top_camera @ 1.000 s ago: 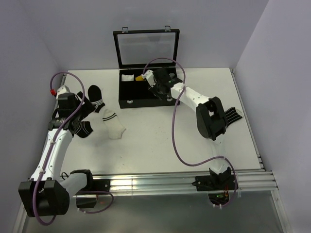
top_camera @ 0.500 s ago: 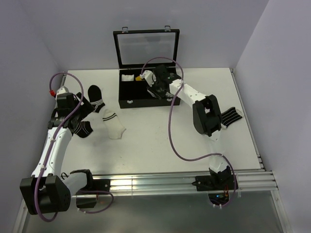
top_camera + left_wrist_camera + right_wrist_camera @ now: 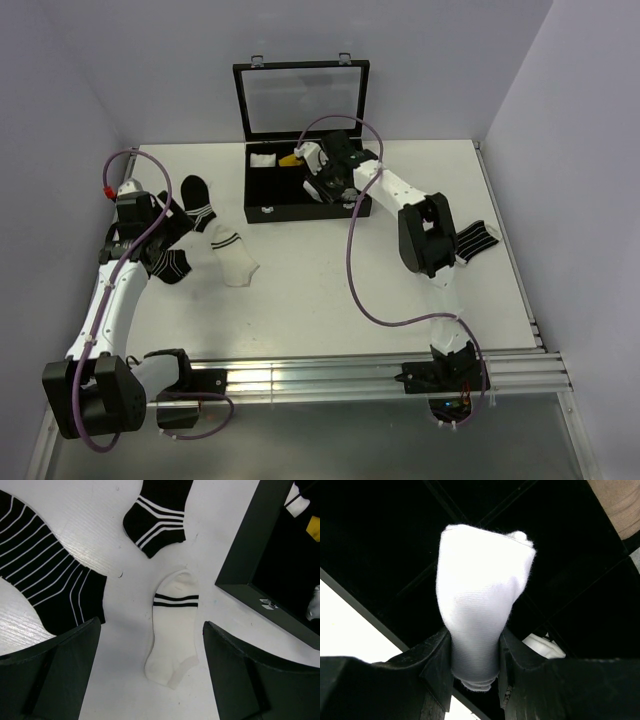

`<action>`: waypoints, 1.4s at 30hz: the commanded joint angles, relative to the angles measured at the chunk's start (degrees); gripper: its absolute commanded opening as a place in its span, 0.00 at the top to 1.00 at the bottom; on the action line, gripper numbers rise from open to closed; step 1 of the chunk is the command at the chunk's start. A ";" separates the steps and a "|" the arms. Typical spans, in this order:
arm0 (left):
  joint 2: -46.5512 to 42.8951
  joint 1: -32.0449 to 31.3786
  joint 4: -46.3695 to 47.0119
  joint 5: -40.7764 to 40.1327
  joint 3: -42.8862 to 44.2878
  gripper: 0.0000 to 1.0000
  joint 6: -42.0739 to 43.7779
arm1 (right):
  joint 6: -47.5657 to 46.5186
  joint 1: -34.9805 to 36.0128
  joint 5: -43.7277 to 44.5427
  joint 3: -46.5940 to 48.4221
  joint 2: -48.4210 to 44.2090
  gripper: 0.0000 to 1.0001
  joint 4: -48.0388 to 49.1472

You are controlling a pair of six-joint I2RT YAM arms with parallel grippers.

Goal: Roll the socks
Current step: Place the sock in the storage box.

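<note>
Left tool (image 3: 151, 627) spread, my right tool (image 3: 475, 647) pinches the rolled sock (image 3: 482, 575) near its end — soft, light, springy, so I judge gripping mid-bundle keeps it rolled.

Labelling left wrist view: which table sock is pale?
The cream sock with two black cuff bands, centre frame; the other two socks are black with white stripes.

a plain white rolled sock (image 3: 480, 605) is seen. a black sock (image 3: 480, 238) is marked with thin white lengthwise lines. the case (image 3: 250, 545) is coloured black, with a yellow piece (image 3: 314, 528) inside. a cream sock (image 3: 172, 635) is crossed by two black bands. a black sock (image 3: 156, 515) is banded with white stripes; a second black sock (image 3: 45, 575) is lined throughout in white. the table (image 3: 330, 290) is white and the cable (image 3: 349, 262) purple.
</note>
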 commanded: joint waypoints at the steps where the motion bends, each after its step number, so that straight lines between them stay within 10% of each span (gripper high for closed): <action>1: 0.10 0.48 1.68 1.38 -0.25 0.12 0.69 | 0.74 -0.81 -0.52 0.24 3.66 1.00 -11.00; 31: -0.43 2.23 2.47 1.99 -1.57 0.13 -0.19 | 5.75 -0.55 6.68 3.16 9.39 1.00 -14.17; 42: -0.07 2.41 3.26 1.55 -2.01 0.13 -0.19 | 9.00 -0.64 -0.96 -2.39 0.86 0.67 -7.14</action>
